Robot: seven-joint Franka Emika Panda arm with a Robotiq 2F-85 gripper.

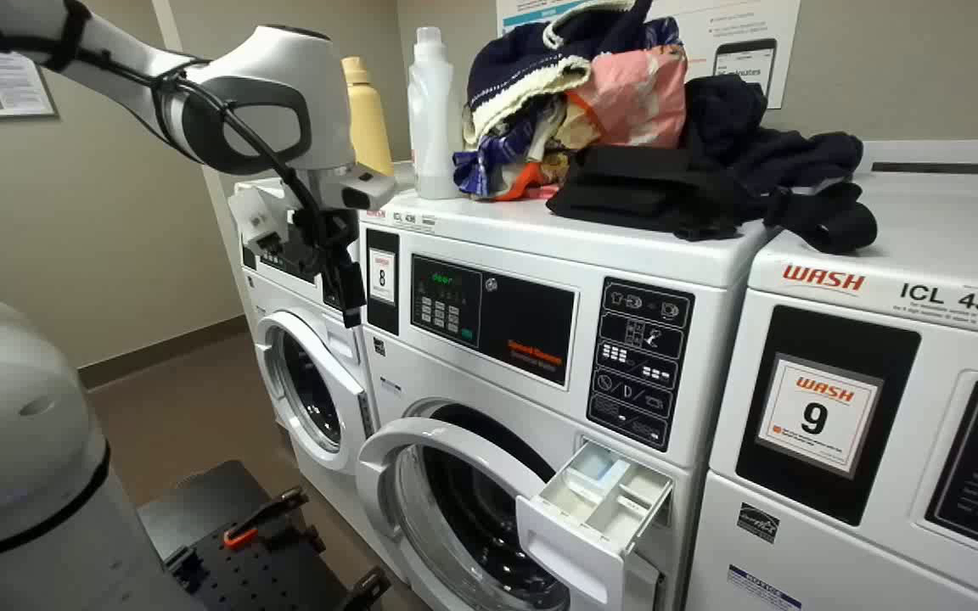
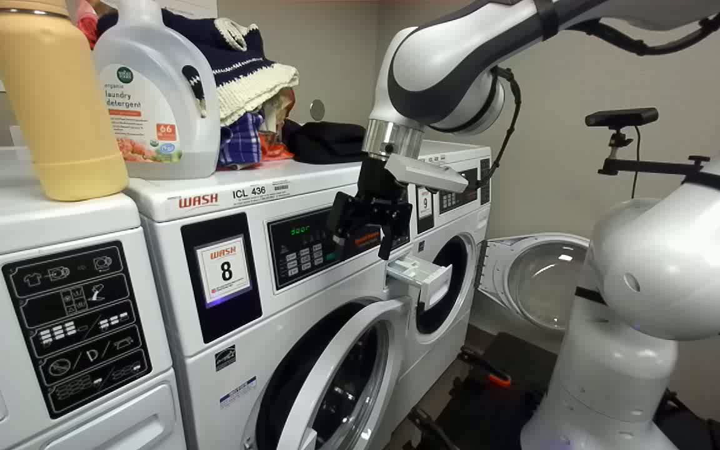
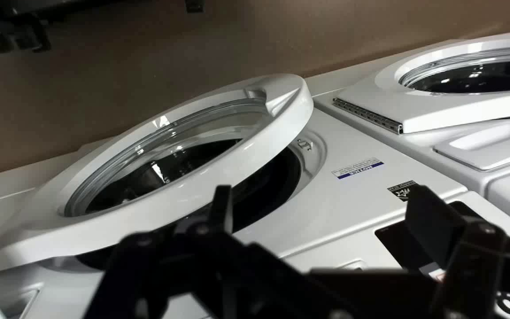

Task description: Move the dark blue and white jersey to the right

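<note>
The dark blue and white jersey (image 1: 510,72) lies bunched on top of a pile of clothes on the middle washer. It is a navy knit with a cream-white edge. It also shows in an exterior view (image 2: 241,65), partly hidden behind the detergent bottle. In the wrist view the jersey is out of view. My gripper (image 2: 363,240) hangs in front of the middle washer's control panel, lower than the jersey and apart from it. Its fingers are spread with nothing between them, as the wrist view also shows (image 3: 321,199).
A clear detergent bottle (image 1: 432,119) and a yellow bottle (image 1: 368,119) stand beside the pile. Pink cloth (image 1: 637,93) lies under the jersey, and black clothes (image 1: 650,182) lie beside it. The middle washer's door (image 3: 272,146) and soap drawer (image 1: 574,543) stand open.
</note>
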